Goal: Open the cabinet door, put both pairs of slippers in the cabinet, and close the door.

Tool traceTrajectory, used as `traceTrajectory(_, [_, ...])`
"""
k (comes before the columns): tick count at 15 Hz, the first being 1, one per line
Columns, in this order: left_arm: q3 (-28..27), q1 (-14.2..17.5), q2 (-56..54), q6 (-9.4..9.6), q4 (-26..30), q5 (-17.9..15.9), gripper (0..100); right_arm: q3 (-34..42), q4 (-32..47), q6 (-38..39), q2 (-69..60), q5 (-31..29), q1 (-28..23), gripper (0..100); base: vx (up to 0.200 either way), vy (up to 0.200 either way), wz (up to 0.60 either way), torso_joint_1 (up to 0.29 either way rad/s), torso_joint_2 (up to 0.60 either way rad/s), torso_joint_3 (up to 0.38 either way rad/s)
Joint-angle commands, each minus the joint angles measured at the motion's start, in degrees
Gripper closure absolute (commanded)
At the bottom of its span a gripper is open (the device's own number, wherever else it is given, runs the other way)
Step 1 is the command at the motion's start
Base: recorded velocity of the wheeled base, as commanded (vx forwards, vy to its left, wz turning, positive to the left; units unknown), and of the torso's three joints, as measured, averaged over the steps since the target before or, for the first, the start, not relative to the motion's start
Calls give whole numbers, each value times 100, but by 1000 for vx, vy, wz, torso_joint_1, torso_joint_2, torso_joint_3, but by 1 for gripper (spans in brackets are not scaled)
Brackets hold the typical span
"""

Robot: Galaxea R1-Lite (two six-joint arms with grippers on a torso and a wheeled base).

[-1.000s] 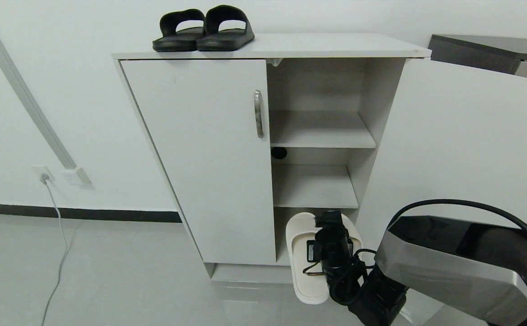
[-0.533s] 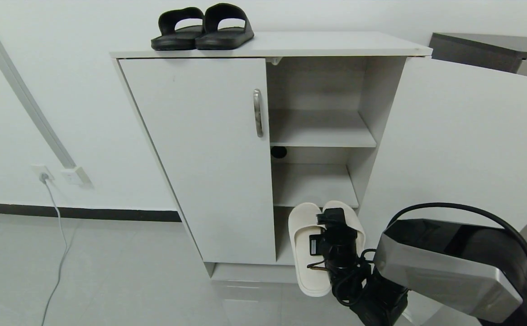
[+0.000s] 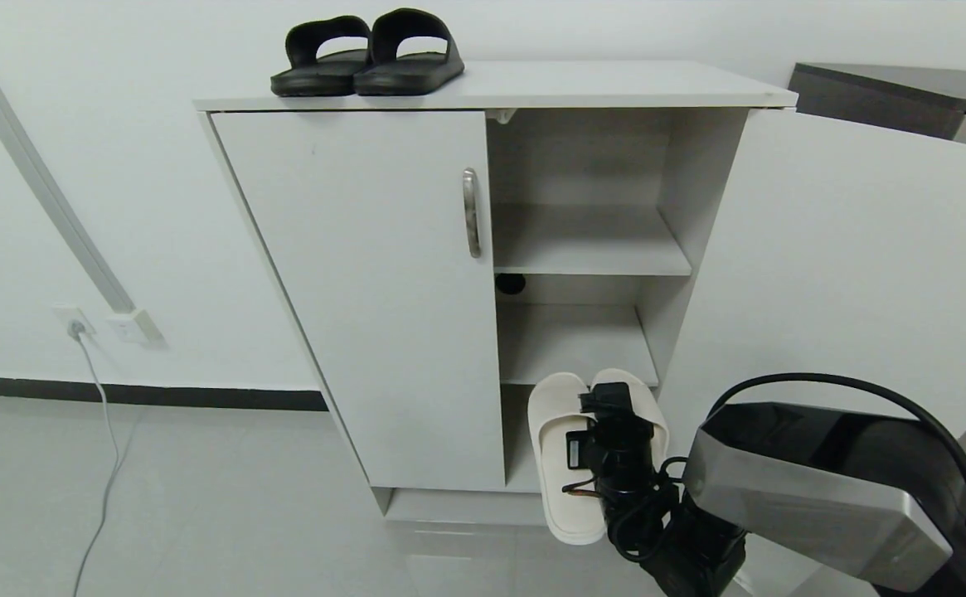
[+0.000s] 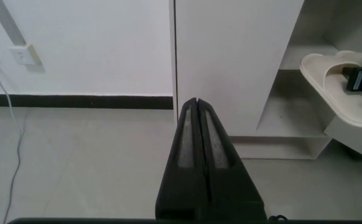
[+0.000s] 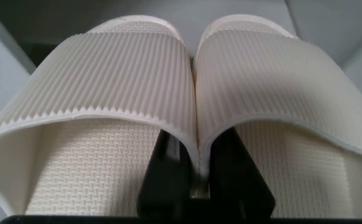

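Observation:
A white cabinet stands against the wall, its right door swung open and its left door shut. A pair of black slippers rests on the cabinet top. My right gripper is shut on the pair of white slippers, pinching their inner strap edges, and holds them in front of the bottom compartment opening. The white slippers' toes point into the cabinet. My left gripper is shut with nothing in it, low above the floor in front of the closed left door; the white slippers appear off to its side.
Two bare shelves show inside the open half. A wall socket with a grey cable sits at the left. A grey counter lies behind the open door. The floor before the cabinet is bare.
My right gripper has lifted the white slippers and carried them closer to the bottom compartment opening. The camera shifted slightly.

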Motion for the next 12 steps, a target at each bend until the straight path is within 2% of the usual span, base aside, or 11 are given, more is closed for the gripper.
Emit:
traceTrajectory(1, [1,2,7,2,11,2,100,-3,1,-1,-1,1,-4,100,200,0,0,-2,-2,2])
traceTrajectory(6, [1,2,7,-7,2,20,100,-39,1,-36,43,1,-4,100,200,0,0,5,1,4])
traceTrajectory(9, [10,2,7,-25,2,28,100,-381,89,-80,113,45,-13,100,0,0,0,0,0,0])
traceTrajectory(12, [1,2,7,-25,2,28,100,-1128,748,-36,315,80,-153,100,0,0,0,0,0,0])
